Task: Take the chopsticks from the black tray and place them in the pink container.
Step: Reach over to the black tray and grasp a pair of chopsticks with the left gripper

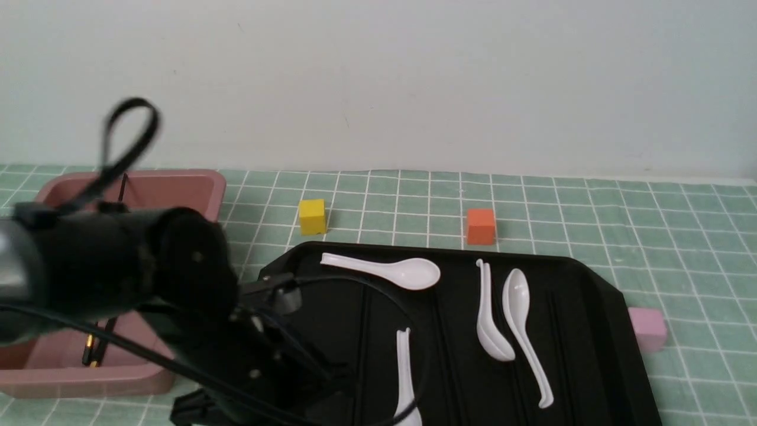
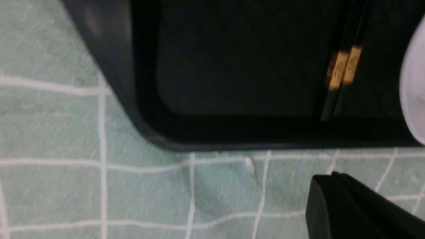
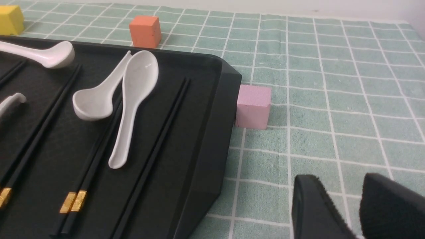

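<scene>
The black tray (image 1: 591, 307) fills the middle of the front view. On its floor lies a pair of black chopsticks (image 3: 73, 201) with gold bands, also shown side by side in the left wrist view (image 2: 343, 68) near the tray's corner (image 2: 132, 99). Another chopstick (image 3: 40, 139) lies further in. The pink container (image 1: 177, 183) stands at the left, with chopsticks (image 1: 90, 349) lying in it. My left gripper (image 2: 327, 177) is shut with nothing in it, over the cloth just outside the tray's rim. My right gripper (image 3: 340, 179) is open and empty over the cloth beside the tray.
Several white soup spoons (image 1: 390, 271) lie in the tray. A yellow cube (image 1: 312, 216) and an orange cube (image 1: 480, 226) sit behind it, and a small pink cube (image 1: 647, 328) sits against its right edge. My left arm (image 1: 118, 266) blocks the tray's left part.
</scene>
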{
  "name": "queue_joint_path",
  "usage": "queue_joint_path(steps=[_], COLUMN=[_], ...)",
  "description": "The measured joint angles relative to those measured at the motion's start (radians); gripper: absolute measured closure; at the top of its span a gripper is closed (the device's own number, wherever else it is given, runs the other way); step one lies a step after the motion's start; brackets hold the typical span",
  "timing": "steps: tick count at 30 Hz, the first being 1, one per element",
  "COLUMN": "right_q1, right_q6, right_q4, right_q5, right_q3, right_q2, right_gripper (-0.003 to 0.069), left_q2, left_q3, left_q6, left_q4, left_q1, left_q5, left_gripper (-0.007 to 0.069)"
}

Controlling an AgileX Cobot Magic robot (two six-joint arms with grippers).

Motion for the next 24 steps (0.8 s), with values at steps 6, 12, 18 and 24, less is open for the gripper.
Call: queue_joint_path(steps=[6,12,18,24], right_q1=[0.0,0.0,0.0,0.0], right_q6=[0.0,0.0,0.0,0.0], right_q4=[0.0,0.0,0.0,0.0], right_q5=[0.0,0.0,0.0,0.0], right_q3=[0.0,0.0,0.0,0.0], right_q2=[0.0,0.0,0.0,0.0], right_gripper=[0.0419,0.0419,0.0419,0.0419], left_q2=[0.11,0.163,0.249,0.29], left_q3=[-0.091,-0.151,-0.181,-0.192], left_q6=[-0.241,-0.308,-0.313,-0.315], left_q4=[0.223,0.287,0.291,0.322], left_q1=[-0.128,-0.146,-0.146,-0.146], left_q5=[-0.102,-0.141,-0.183,-0.215], left_gripper=[0.0506,0.0369,0.0315,0.0314])
